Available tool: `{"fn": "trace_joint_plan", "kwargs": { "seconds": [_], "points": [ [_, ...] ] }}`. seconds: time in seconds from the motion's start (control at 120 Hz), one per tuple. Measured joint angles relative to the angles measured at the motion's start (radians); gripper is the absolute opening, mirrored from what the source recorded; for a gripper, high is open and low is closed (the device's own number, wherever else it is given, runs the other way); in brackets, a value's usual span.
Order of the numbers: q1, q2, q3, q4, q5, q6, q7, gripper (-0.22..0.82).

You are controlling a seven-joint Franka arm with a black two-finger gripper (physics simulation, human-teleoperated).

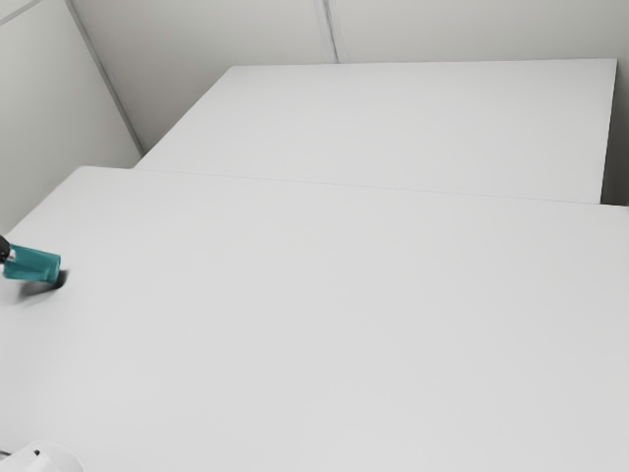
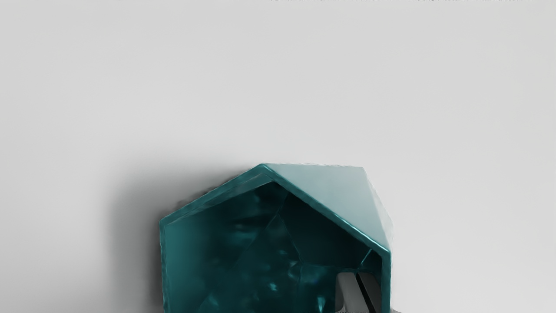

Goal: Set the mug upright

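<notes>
Teal faceted mug (image 1: 33, 264) is on its side, not upright, at white table's (image 1: 314, 315) far L edge in ext. view, mouth twd black two-finger gripper (image 1: 4, 251). Fingers (image 2: 349, 291) nearly tog., w/ thin gap, inside mug's mouth.

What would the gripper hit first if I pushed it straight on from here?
The inside of the mug, probably its base: the gripper points into its mouth, though depth is unclear. If the mug moves along with it, the table would likely come next.
</notes>
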State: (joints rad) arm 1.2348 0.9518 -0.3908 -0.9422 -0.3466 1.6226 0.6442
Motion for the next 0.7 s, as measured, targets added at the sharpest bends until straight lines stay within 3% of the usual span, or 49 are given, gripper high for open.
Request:
{"fn": "trace_joint_plan", "kwargs": {
  "seconds": [0.408,0.7],
  "points": [
    [-0.021,-0.053,0.003,-0.007,0.013,0.004,-0.009,-0.18],
    [-0.102,-0.186,0.01,-0.055,0.114,0.003,-0.034,-0.18]
  ]
}}
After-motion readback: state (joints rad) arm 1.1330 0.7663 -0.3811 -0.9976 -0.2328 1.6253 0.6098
